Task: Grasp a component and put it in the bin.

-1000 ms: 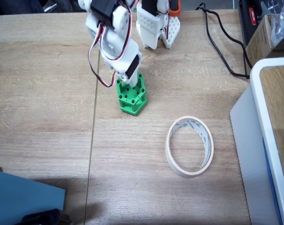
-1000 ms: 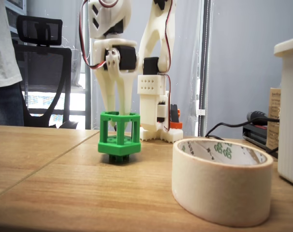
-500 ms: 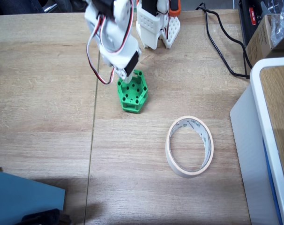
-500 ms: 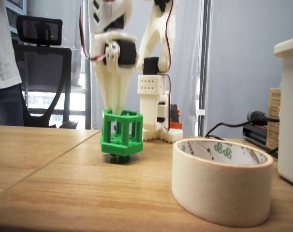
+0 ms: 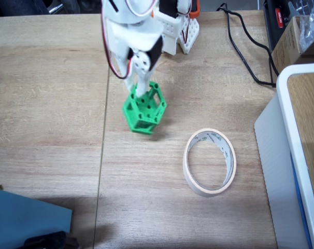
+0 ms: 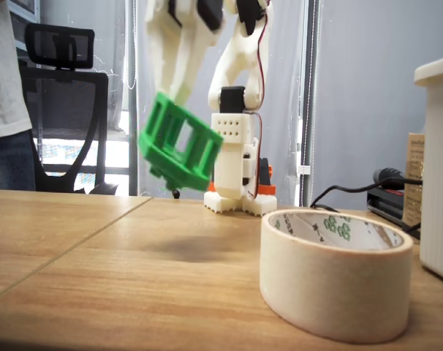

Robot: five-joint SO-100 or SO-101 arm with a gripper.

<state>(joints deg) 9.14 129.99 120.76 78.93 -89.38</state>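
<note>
1. The white gripper [image 5: 142,92] clamps its two fingers on the upper rim of the green component [image 5: 143,110], seen again from the side in a fixed view, where the gripper [image 6: 176,95] carries the component [image 6: 179,143] clear of the wooden table [image 6: 97,292], a soft shadow lying beneath it.

2. The component hangs tilted: in the low fixed view its holed top face leans up and to the right, and its lower end swings toward the left, so its axis runs on a slant and not upright. From above, the holed hexagonal face is turned toward the camera with an open side window facing down-left.

3. The bin [image 5: 209,161], a cream ring of tape, lies flat on the table [image 5: 48,104] to the lower right of the component in the view from above, well apart from it; in the low view the bin [image 6: 335,272] stands in the foreground to the right.

4. Nothing lies on the bare wood between component and bin. A black cable [image 5: 245,49] trails along the top right, a white-rimmed container [image 5: 297,129] flanks the right edge, and a blue object [image 5: 27,220] sits at the lower left corner.
</note>
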